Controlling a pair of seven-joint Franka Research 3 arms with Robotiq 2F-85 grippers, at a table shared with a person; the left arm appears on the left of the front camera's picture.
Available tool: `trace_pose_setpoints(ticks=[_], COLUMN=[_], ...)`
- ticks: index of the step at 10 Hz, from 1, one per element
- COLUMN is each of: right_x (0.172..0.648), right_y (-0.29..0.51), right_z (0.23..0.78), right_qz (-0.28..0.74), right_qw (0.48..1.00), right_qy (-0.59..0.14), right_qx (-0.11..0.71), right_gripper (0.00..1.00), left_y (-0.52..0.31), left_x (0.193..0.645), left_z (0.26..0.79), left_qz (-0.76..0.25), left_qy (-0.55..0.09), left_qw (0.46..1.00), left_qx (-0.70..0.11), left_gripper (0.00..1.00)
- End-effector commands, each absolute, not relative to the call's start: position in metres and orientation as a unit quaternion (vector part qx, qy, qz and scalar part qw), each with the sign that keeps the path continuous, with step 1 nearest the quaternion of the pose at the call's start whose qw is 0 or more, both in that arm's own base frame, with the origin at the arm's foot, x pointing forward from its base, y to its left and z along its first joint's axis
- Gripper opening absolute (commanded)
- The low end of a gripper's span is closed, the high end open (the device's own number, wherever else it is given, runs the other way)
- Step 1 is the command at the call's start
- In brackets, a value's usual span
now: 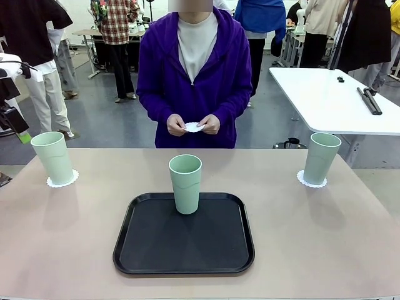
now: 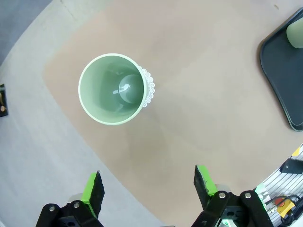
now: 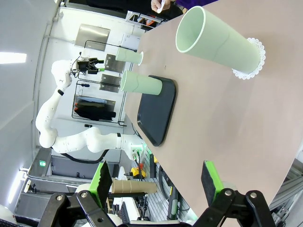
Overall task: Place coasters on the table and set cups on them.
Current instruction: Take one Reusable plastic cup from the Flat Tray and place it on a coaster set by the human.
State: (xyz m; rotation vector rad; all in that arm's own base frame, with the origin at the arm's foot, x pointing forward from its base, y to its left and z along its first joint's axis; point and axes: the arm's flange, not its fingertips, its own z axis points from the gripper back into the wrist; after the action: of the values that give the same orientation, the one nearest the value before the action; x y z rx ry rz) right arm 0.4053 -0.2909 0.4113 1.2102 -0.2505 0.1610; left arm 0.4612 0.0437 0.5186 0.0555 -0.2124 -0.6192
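On the beige table (image 1: pixel 312 237), the left cup (image 1: pixel 52 157) stands on a coaster (image 1: pixel 62 181) and the right cup (image 1: pixel 321 157) on another coaster (image 1: pixel 312 182). A third cup (image 1: pixel 185 184) stands on the black tray (image 1: pixel 184 244). The person holds a third coaster (image 1: pixel 194 127) in both hands at the far edge. My left gripper (image 2: pixel 149 187) hangs open high to the left of the left cup (image 2: pixel 112 88), looking down into it. My right gripper (image 3: pixel 156 182) is open and empty, well back from the right cup (image 3: pixel 220 40) and its coaster (image 3: pixel 251 61).
A white rectangular table (image 1: pixel 331 100) stands beyond the far right corner. Other people stand in the background. The tabletop lies bare between the tray and each outer cup. The left arm (image 3: pixel 57 109) is seen raised in the right wrist view.
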Motion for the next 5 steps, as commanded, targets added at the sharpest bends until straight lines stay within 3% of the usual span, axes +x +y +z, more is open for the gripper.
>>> trace_pose_setpoints(ticks=[1,2,3,5], right_x=[0.405,0.405,0.405,0.405], right_y=[-0.291,-0.291,-0.291,-0.291], right_z=[0.412,0.412,0.412,0.412], right_qz=[0.074,0.074,0.074,0.074], right_qw=[0.814,0.814,0.814,0.814], right_qy=[-0.116,-0.116,-0.116,-0.116], right_qx=[0.565,0.565,0.565,0.565], right_gripper=[1.00,1.00,1.00,1.00], left_y=[0.043,0.044,0.036,0.029], left_x=[0.461,0.461,0.428,0.400], left_z=[0.520,0.519,0.496,0.484], left_qz=[-0.303,-0.304,-0.228,-0.198], left_qy=[-0.104,-0.104,-0.102,-0.054], left_qw=[0.947,0.947,0.968,0.976], left_qx=[0.033,0.027,-0.019,-0.070], left_gripper=[1.00,1.00,1.00,1.00])
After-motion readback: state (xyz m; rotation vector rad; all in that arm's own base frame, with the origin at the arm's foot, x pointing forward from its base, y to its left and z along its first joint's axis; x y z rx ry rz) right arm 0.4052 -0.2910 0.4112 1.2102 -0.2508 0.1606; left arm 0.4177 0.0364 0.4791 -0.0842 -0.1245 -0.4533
